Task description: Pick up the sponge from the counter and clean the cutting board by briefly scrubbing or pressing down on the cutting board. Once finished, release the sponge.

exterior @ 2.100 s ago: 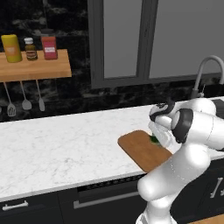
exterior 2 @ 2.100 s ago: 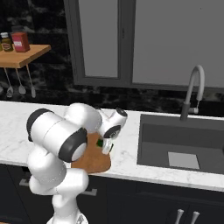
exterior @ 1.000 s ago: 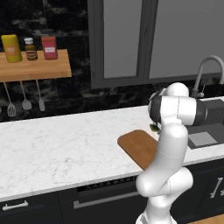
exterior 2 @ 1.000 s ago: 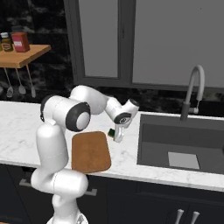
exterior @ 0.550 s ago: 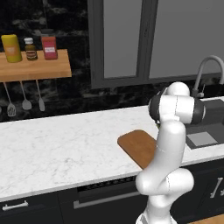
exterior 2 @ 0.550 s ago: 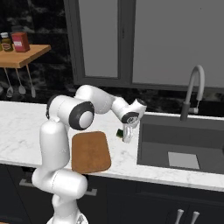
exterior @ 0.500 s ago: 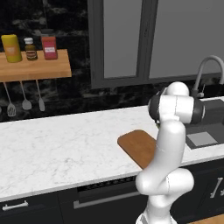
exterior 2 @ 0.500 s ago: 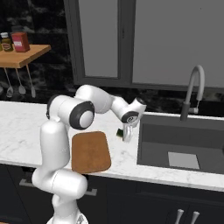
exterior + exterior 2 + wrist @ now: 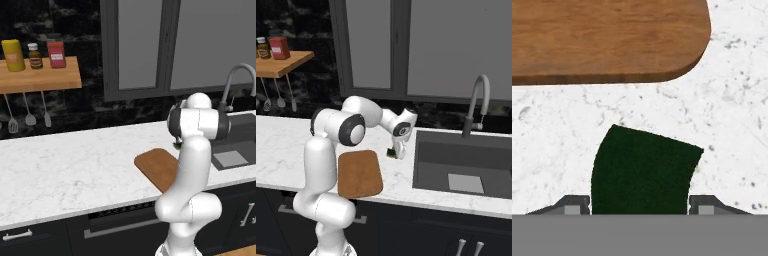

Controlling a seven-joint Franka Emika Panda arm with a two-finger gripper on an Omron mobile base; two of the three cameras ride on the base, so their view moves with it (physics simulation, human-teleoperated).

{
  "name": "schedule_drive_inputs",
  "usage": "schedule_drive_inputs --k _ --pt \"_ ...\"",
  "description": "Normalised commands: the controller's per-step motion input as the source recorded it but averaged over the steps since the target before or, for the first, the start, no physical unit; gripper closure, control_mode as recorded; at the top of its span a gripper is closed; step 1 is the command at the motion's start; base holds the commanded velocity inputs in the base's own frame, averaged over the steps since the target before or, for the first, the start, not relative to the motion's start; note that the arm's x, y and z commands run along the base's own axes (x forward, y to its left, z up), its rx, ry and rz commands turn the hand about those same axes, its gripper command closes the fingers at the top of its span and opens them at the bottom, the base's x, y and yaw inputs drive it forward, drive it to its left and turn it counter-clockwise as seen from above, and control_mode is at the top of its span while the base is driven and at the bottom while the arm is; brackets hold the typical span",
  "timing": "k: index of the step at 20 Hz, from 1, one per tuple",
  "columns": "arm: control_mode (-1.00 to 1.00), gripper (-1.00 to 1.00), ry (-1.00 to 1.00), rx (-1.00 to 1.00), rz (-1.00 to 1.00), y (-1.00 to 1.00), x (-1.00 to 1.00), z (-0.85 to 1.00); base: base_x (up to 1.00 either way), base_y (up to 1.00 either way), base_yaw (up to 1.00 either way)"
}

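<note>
The brown wooden cutting board [image 9: 359,174] lies on the white marble counter [image 9: 276,145], near its front edge. My gripper [image 9: 398,153] hangs just right of the board, over the strip of counter between board and sink. It is shut on the dark green sponge [image 9: 391,151]. In the hand view the sponge [image 9: 643,170] fills the gap between my two fingertips [image 9: 576,204], with bare marble around it and the cutting board's [image 9: 607,40] rounded corner across the top. In the left base view the cutting board [image 9: 156,167] sits partly behind my own arm.
A dark sink [image 9: 461,165] with a curved faucet [image 9: 476,102] lies right of the gripper. A wooden wall shelf [image 9: 40,75] with bottles and hanging utensils [image 9: 27,112] is far left. Open marble counter [image 9: 75,170] stretches left of the board.
The arm swung right off the cutting board, carrying the sponge to the counter strip beside the sink. Over the last half second it has hardly moved.
</note>
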Motion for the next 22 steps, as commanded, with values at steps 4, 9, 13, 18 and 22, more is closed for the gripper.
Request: schedule_drive_inputs --k 4,9,13,18,22 --pt "-1.00 -1.00 0.00 0.00 0.04 -0.19 -0.19 0.04 0.00 0.00 0.00" --pt "-1.00 -1.00 -0.08 0.00 0.05 -0.05 -0.42 0.56 0.00 0.00 0.00" --pt "-1.00 -1.00 -0.14 0.01 0.17 0.01 -0.84 0.87 0.00 0.00 0.00" --pt "-1.00 -1.00 -0.07 0.11 0.26 0.10 -1.00 0.36 0.00 0.00 0.00" --pt "-1.00 -1.00 -0.10 0.07 0.13 0.17 -1.00 0.32 0.00 0.00 0.00"
